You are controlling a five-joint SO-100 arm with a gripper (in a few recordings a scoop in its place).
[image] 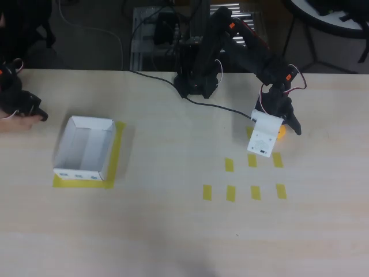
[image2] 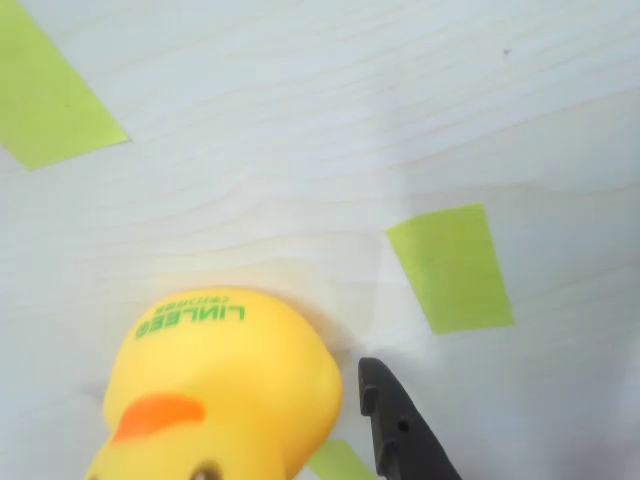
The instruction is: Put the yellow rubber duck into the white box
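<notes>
**Clerk:** Progress, item one. What is done?

**Arm:** Nothing delivered. The white box (image: 83,149) sits on its yellow tape at the left of the table (image: 173,219) in the overhead view, holding nothing that I can see. The yellow rubber duck (image: 281,132) lies far off at the right, near the grid of tape strips (image: 242,179). Grasp, lift, carry leftward and release all remain, by my judgement.

**Clerk:** Item two. Duck relative to your jaws?

**Arm:** My gripper (image: 275,131) is down over it. In the wrist view the duck (image2: 225,385) lies low and left, resting on the table, with one dark finger (image2: 400,425) just beside its right flank; whether they touch I cannot tell.

**Clerk:** Jaw state?

**Arm:** Open. One finger shows, so the width of the gap is unreadable. Nothing looks lifted or firmly held.
</notes>
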